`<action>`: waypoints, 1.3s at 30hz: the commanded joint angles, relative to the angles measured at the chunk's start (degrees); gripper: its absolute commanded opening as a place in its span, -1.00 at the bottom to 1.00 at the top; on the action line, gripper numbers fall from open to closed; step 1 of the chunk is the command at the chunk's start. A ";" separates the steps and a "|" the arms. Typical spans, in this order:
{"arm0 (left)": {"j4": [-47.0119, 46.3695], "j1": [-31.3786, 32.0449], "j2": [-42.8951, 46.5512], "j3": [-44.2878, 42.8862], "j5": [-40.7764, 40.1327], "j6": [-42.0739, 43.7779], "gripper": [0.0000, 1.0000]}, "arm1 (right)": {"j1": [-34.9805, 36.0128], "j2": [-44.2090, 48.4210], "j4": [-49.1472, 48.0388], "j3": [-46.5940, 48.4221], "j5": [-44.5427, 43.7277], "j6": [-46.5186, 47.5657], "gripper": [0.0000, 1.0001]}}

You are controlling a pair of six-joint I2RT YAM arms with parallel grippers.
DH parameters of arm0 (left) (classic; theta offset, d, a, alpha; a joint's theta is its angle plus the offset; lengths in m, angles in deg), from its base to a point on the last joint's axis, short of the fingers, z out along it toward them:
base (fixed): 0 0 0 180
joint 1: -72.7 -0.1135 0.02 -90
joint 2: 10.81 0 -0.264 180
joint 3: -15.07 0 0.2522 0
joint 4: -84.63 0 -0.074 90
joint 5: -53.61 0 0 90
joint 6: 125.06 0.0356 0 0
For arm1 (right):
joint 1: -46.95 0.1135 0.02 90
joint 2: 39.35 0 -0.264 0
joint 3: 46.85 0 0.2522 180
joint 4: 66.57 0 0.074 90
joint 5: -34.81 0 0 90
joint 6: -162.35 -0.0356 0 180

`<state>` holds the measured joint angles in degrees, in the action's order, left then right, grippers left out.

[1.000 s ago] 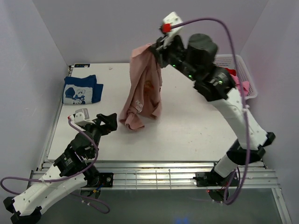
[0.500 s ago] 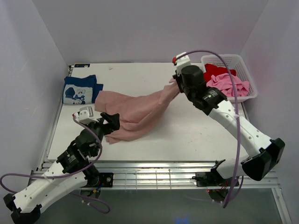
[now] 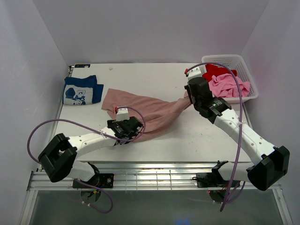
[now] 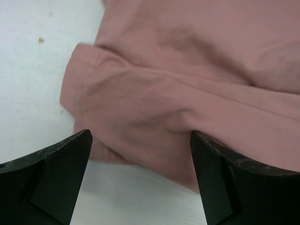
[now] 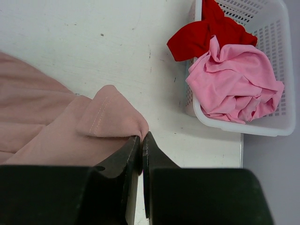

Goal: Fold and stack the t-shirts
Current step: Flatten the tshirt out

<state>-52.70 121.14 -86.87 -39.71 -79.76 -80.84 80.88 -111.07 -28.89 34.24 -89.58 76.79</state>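
Observation:
A dusty pink-tan t-shirt [image 3: 145,108] lies stretched across the middle of the table [image 3: 197,140], rumpled. My right gripper [image 3: 189,99] is shut on its right end; the wrist view shows a hemmed fold [image 5: 110,117] pinched between the closed jaws [image 5: 141,140]. My left gripper [image 3: 136,125] hovers wide open over the shirt's near-left corner [image 4: 136,117], a finger [image 4: 51,173] on each side of the cloth. A folded navy t-shirt [image 3: 82,90] with a white print rests at the far left. Red [image 3: 218,71] and bright pink [image 3: 227,86] t-shirts sit crumpled in the basket.
A white mesh basket [image 3: 249,79] stands at the far right corner, beside the right arm's wrist. Grey walls close in the table on three sides. The near table edge meets a metal rail [image 3: 154,173] by the arm bases.
The right gripper has swung the pink-tan shirt down from hanging in the air to lying spread on the table. The left arm has reached right to the shirt's near corner.

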 commanded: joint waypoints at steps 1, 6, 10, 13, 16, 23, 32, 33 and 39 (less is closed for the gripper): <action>13.97 -0.37 -1.73 -1.79 -5.48 -13.96 0.93 | -0.53 0.80 -3.27 -0.53 -1.12 -1.11 -0.85; 16.37 -2.82 4.41 -0.38 -8.74 -17.69 0.96 | -0.62 0.88 -3.27 -1.06 0.20 -1.20 -0.85; 5.67 -8.01 11.52 3.73 -7.26 -6.46 0.93 | -0.62 0.62 -3.18 -0.97 1.17 -1.28 -0.85; -8.66 -14.50 16.27 9.87 1.16 4.45 0.89 | -0.54 0.71 -3.27 -0.97 2.13 -1.37 -0.85; -19.22 -24.41 16.55 13.67 12.59 9.38 0.78 | -0.62 0.97 -3.18 -0.97 2.22 -1.37 -0.85; -31.68 -30.43 7.06 15.08 24.12 13.61 0.51 | -0.62 2.03 -3.27 -1.15 2.49 -1.20 -0.85; -36.73 -32.27 6.71 16.67 27.03 15.19 0.40 | -0.62 0.54 -3.27 -1.15 2.75 -1.20 -0.85; -36.90 -32.27 6.88 16.67 26.85 15.28 0.37 | -0.62 0.36 -3.27 -1.24 2.84 -1.28 -0.85; -36.03 -32.54 6.80 15.88 26.41 15.98 -0.09 | -0.53 -0.61 -3.27 -1.32 2.93 -1.55 -0.85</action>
<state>-88.02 89.23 -80.68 -22.75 -53.69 -65.95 80.64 -111.40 -29.46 33.10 -86.47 75.72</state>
